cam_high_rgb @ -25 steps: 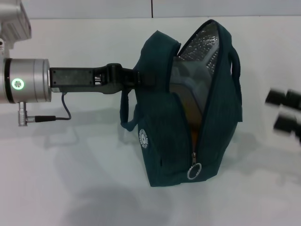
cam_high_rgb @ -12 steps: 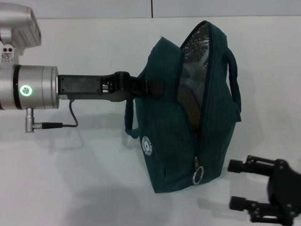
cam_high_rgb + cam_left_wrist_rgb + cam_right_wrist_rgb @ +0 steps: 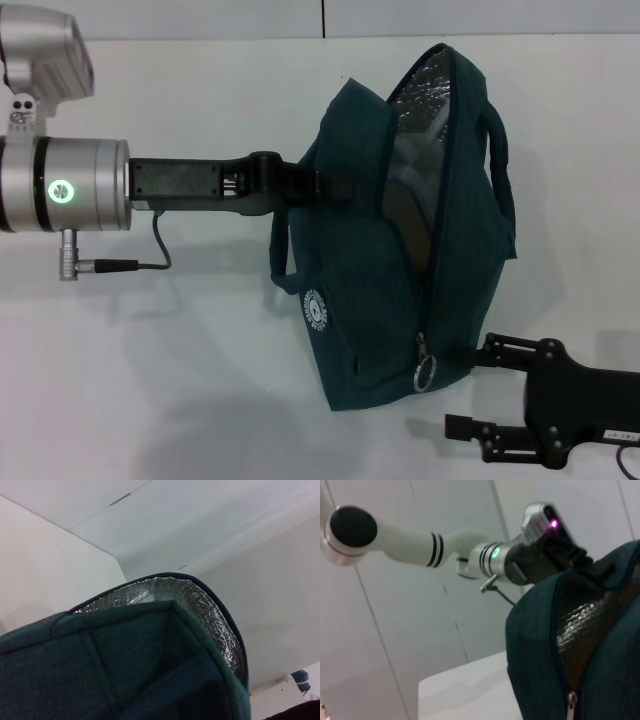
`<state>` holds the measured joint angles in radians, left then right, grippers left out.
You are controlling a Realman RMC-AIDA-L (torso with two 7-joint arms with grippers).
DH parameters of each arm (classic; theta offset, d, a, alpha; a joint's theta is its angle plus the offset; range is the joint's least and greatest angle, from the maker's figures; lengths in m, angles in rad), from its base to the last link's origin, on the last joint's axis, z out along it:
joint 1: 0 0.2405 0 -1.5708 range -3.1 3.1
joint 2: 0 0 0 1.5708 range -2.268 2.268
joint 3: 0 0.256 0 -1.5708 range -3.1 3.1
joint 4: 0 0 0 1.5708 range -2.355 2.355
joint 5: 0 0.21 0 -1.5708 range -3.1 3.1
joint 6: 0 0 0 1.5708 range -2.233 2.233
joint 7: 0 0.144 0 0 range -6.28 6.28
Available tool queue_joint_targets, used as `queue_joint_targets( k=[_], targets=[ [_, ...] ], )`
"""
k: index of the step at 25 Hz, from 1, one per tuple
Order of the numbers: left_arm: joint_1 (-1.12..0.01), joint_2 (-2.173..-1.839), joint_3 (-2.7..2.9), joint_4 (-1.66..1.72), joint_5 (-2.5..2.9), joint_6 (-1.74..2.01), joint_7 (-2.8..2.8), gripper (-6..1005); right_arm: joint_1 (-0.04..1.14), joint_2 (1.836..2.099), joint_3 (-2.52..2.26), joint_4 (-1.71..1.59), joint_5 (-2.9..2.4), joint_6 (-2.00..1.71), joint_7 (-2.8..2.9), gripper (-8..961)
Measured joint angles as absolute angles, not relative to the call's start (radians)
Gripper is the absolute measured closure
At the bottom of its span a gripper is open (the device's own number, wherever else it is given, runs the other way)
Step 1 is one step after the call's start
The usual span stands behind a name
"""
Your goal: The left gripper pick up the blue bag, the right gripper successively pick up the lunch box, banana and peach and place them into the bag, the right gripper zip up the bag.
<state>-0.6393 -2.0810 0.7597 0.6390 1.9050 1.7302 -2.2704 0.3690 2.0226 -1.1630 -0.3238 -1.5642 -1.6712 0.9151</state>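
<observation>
Surface: a plain white surface (image 3: 180,390) runs to a pale back wall; nothing loose lies on it in the head view.
Blue bag: the blue bag (image 3: 360,300) stands upright at the middle, held up by its left-hand side, mouth gaping along the zip line, silver foil lining (image 3: 425,95) showing.
Left claw: the left claw (image 3: 320,187) reaches in from the left and is clamped on the fabric at the bag's upper edge, steadying it. It has barely shifted over the last second.
Right claw: the right claw (image 3: 470,390) is spread wide and empty, low at the right. Its upper finger (image 3: 500,347) is just beside the zip end of the bag.
What changed: a second ago the right claw was a blur out at the right edge. Half a second ago it was apart from the bag; now it is closing on the ring zip pull (image 3: 426,373).
Meaning: the packing looks finished and the zip-up is the step in hand, though the pull is not yet gripped.
Contents: through the open mouth a brown-orange shape shows deep inside; I cannot tell which item it is. The lunch box, banana and peach are not separately visible in any view.
Zip: open along nearly the whole slit, pull at the bottom end.
</observation>
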Motion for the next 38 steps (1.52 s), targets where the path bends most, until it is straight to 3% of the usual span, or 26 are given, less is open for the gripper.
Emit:
queue_joint_targets(
  k=[17, 38],
  targets=[
    [-0.641, -2.083, 0.760, 0.632, 1.902, 1.730, -2.262, 954, 0.429, 2.026, -1.481, -0.334, -1.321, -1.568, 0.913, 234],
    [-0.635, -2.078, 0.761, 0.629, 1.901, 1.730, -2.250, 953, 0.403, 2.019, -1.523, -0.325, -1.239, -1.558, 0.918, 334]
  ],
)
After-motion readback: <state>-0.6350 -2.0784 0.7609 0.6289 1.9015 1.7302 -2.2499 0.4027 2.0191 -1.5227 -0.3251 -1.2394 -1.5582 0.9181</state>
